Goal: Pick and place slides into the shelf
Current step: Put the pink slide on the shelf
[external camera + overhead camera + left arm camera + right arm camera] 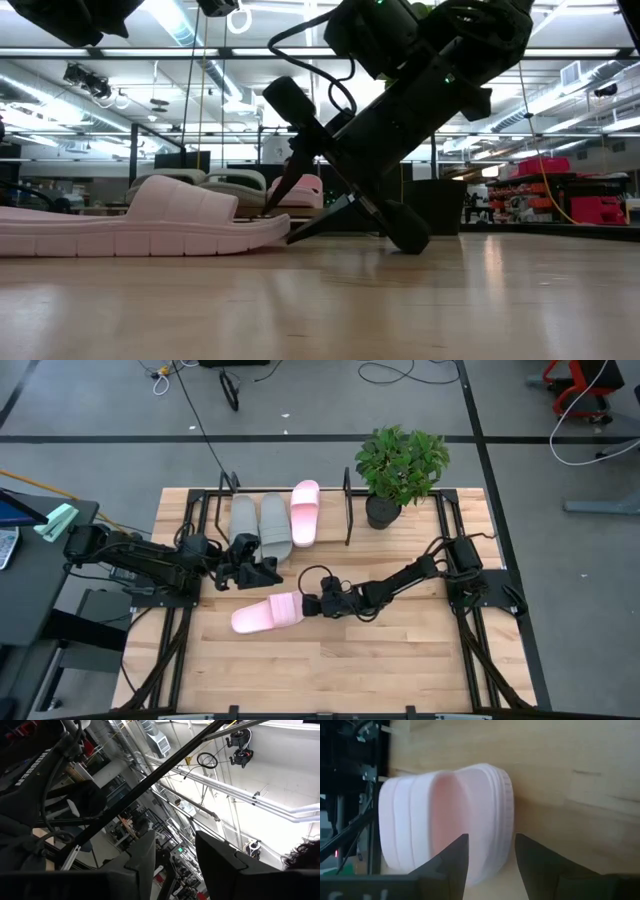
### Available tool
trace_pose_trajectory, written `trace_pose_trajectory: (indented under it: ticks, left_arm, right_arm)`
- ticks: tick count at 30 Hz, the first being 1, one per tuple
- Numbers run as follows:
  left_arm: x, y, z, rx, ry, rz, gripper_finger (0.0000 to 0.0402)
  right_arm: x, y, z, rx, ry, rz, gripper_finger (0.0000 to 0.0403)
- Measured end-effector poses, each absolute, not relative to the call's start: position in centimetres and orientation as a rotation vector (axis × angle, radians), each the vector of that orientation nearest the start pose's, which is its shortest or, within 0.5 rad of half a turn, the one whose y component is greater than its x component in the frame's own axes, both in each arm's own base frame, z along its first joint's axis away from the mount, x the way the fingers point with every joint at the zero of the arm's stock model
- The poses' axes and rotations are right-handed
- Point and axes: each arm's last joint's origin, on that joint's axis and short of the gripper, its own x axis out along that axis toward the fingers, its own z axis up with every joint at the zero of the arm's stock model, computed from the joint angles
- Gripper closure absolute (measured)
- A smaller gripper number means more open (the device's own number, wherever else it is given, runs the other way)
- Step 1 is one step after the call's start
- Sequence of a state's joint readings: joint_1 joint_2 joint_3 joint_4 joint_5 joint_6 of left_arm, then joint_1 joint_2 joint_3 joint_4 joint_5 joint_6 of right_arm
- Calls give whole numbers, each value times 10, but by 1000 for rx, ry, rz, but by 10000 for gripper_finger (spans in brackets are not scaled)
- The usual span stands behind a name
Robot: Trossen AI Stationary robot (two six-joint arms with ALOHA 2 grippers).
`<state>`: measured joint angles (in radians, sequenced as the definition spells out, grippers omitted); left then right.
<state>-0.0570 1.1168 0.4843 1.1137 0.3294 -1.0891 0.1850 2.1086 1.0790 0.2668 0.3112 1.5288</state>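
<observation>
In the high view, the right end effector [312, 603] lay low on the table [400, 660] near its centre, its fingers apart and straddling the toe edge of a pale pink slide [268, 614]; the right wrist view showed one finger [452, 857] over the footbed and the other just outside the rim, not clamped; that slide lay flat on the boards, reaching toward 8 o'clock from the end effector, with bare table open beyond it toward 6 o'clock. The shelf [347, 510] stood along the 12 o'clock edge; on it sat two grey slides [260, 525] side by side and a second pink slide [305, 512] just beside them at 3 o'clock, leaving a free gap between that slide and the shelf's end frame. The left end effector [262, 572] hovered at the shelf's near edge just below the grey pair, fingers apart and empty. A potted plant [400, 465] stood at 3 o'clock of the shelf.
</observation>
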Motion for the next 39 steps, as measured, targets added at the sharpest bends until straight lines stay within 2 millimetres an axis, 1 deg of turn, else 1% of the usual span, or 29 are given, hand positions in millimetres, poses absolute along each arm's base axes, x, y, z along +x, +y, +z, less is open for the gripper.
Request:
trace_pose_trajectory:
  ticks: [3, 6, 9, 13, 14, 16, 18, 20, 22, 25, 31, 34, 36, 39]
  left_arm:
    - [221, -22, 289, -988, -225, -598, 252]
    - [221, -22, 289, -988, -225, -598, 251]
    - [221, -22, 288, -988, -225, -598, 255]
    - [221, -22, 289, -988, -226, -598, 261]
    - [221, -22, 289, -988, -226, -598, 263]
    - [221, -22, 289, -987, -226, -598, 264]
    - [221, -22, 289, -987, -227, -599, 263]
    - [220, -22, 290, -984, -238, -605, 260]
    - [220, -22, 291, -981, -248, -610, 257]
    - [219, -22, 292, -976, -262, -619, 253]
    - [219, -22, 292, -973, -256, -626, 257]
    - [219, -23, 291, -967, -239, -634, 262]
    - [220, -23, 289, -962, -203, -642, 264]
    - [221, -24, 285, -966, -145, -654, 263]
  right_arm:
    - [398, 59, 85, 1250, 469, -652, 238]
    - [399, 55, 85, 1235, 466, -656, 254]
    - [399, 52, 85, 1214, 469, -655, 293]
    - [399, 51, 85, 1198, 472, -651, 372]
    - [399, 52, 85, 1188, 478, -644, 381]
    - [398, 52, 89, 1172, 495, -631, 381]
    - [395, 52, 99, 1160, 516, -616, 379]
    - [389, 51, 111, 1109, 568, -608, 380]
    - [380, 51, 132, 1064, 607, -592, 381]
    - [364, 50, 175, 1009, 619, -558, 381]
    - [315, 44, 253, 894, 635, -464, 381]
    - [294, 41, 286, 826, 608, -401, 382]
    - [283, 39, 309, 771, 579, -355, 382]
    - [273, 37, 346, 678, 566, -312, 382]
